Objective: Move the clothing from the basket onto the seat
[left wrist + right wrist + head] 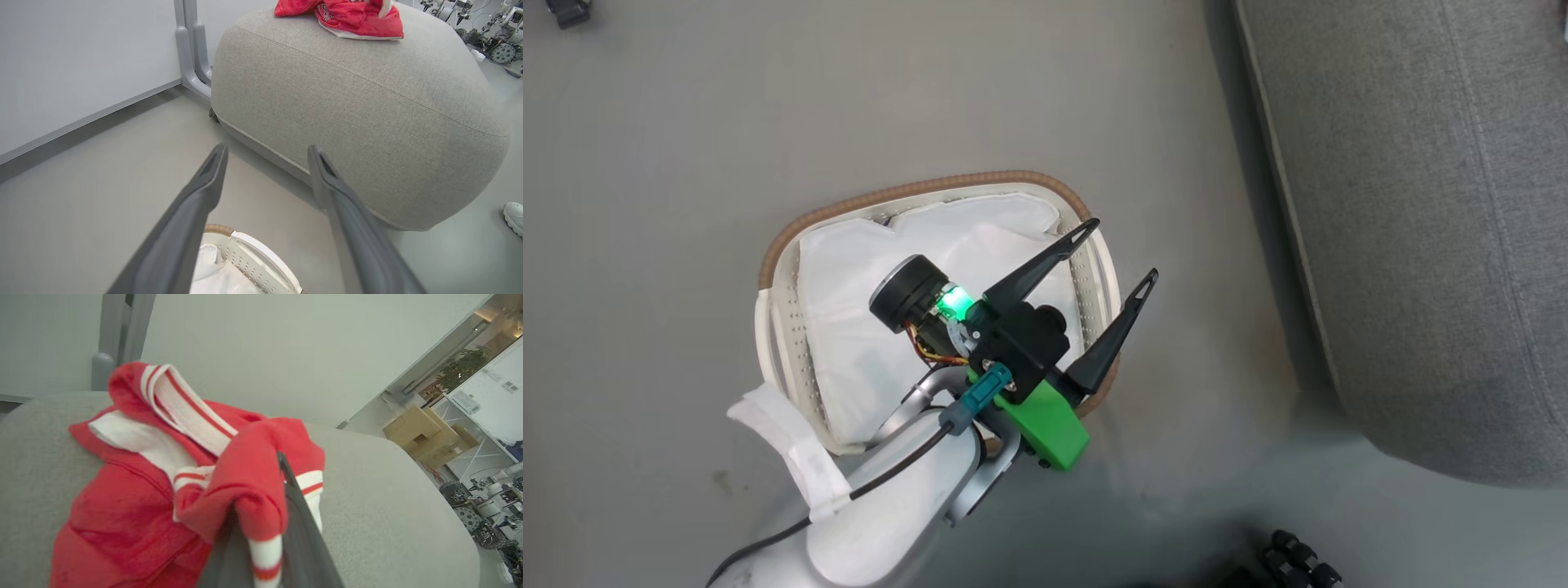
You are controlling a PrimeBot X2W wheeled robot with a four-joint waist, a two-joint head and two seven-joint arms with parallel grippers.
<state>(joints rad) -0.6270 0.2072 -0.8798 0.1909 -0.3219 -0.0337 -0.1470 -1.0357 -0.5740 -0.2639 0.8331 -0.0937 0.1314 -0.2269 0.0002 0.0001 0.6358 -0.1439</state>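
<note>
1. The seat takes the right of the left wrist view (grey, seamed).
2. The clothing lies heaped on top of it.
3. The basket sits mid-frame in the head view, on the floor.
4. The left jaws stand spread above the basket's right rim, with the forearm slanting up from lower left.
5. The right jaws pinch a red fold at lower centre.

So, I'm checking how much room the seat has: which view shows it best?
The left wrist view: the seat shows nearly whole, rounded front and seam, with the clothing on top. The head view gives one side; the right wrist view, its top under the clothing.
</note>
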